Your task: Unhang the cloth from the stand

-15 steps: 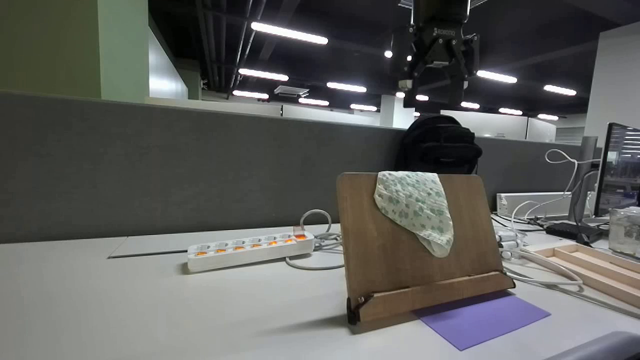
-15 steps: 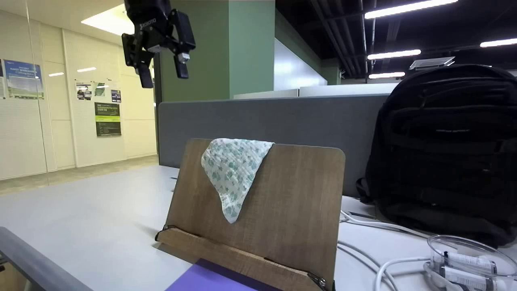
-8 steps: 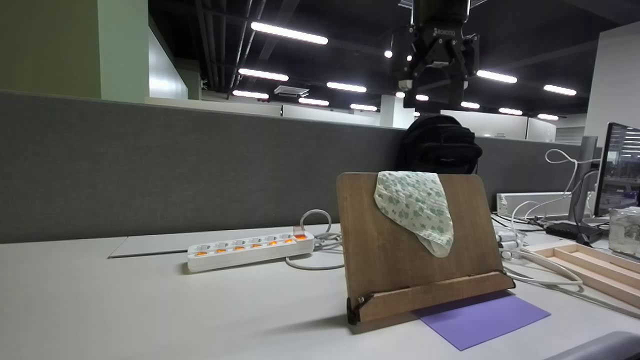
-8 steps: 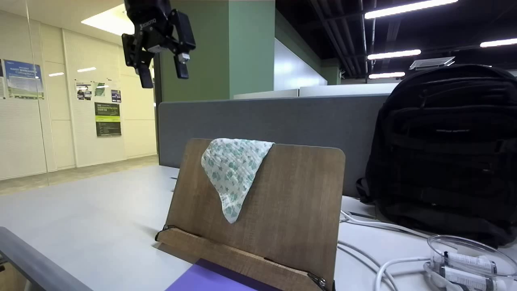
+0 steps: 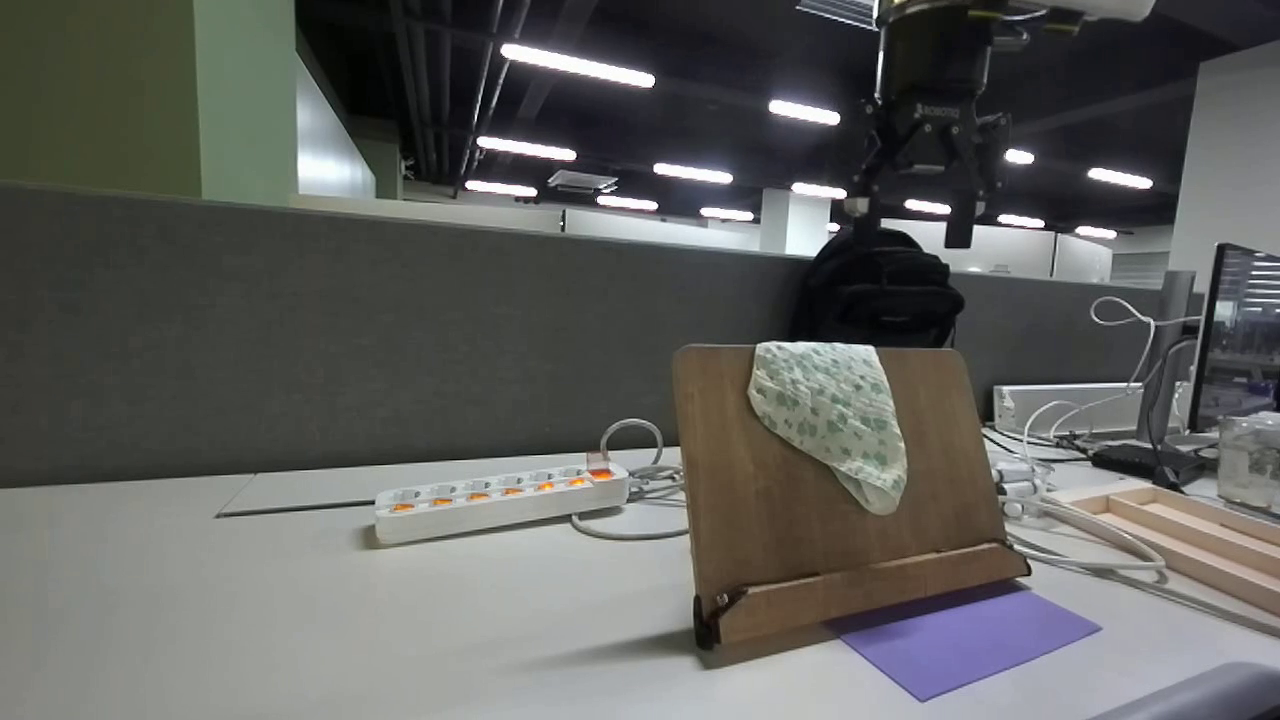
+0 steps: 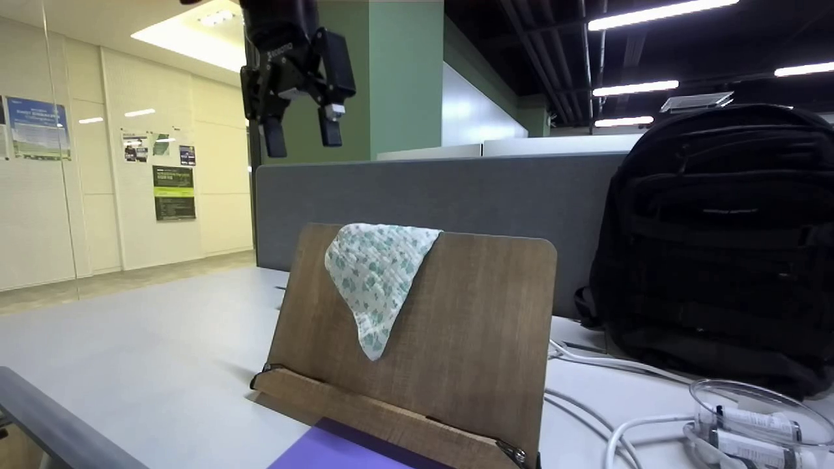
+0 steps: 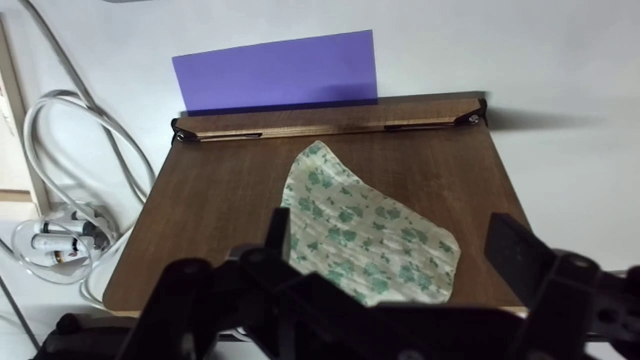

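On a white table (image 5: 250, 600), one stand (image 5: 745, 500): brown wooden board, upright with a backward tilt, upper corners rounded; narrow ledge (image 5: 870, 597) along the base, with dark metal fittings (image 7: 472, 120) at its ends.

Over the top edge of the board, one cloth (image 5: 830, 415): pale greenish-white, quilted in texture, scattered with green leaf-like motifs. Draped down the front face to a pointed corner that stops above the ledge; the portion behind the board is hidden.

Above the stand, one gripper (image 6: 303, 135): black, lettered with the maker's name, pointing downward. Fingers (image 6: 331, 127) set wide apart; well apart from the cloth in both exterior views. In the wrist view the cloth appears largely between them, one finger covering part of its edge.

At the foot of the ledge, one purple sheet (image 5: 965, 640), flat on the table.

To one side of the stand, one white power strip (image 5: 500, 505), its switches orange.

To the opposite side, one clear round container (image 6: 702, 410) holding white-labelled cylinders (image 6: 756, 449); pale cables (image 6: 614, 440) beside it. Near these, one pale wooden tray (image 5: 1230, 573) and one monitor (image 5: 1240, 340), both cut by the frame.

Behind the stand, one black backpack (image 6: 717, 260) and one grey partition (image 6: 423, 189).
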You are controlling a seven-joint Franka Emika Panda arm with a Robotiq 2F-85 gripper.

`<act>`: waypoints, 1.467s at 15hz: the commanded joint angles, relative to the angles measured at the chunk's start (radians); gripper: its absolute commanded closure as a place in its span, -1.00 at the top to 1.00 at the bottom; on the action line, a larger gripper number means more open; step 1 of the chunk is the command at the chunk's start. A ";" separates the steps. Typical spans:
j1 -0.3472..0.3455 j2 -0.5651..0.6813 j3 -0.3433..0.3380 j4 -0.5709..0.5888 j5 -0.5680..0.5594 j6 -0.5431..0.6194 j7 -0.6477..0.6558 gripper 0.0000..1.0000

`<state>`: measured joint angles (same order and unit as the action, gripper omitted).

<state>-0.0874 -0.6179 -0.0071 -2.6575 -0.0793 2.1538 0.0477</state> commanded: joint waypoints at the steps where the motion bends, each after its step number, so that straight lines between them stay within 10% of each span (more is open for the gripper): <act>1: -0.021 0.057 -0.078 -0.003 0.009 0.080 -0.062 1.00; 10: 0.036 0.292 -0.303 0.113 0.147 0.144 -0.587 1.00; 22: 0.015 0.375 -0.271 0.102 0.138 0.215 -0.581 1.00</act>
<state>-0.0816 -0.3221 -0.2721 -2.6034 0.0410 2.3495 -0.4969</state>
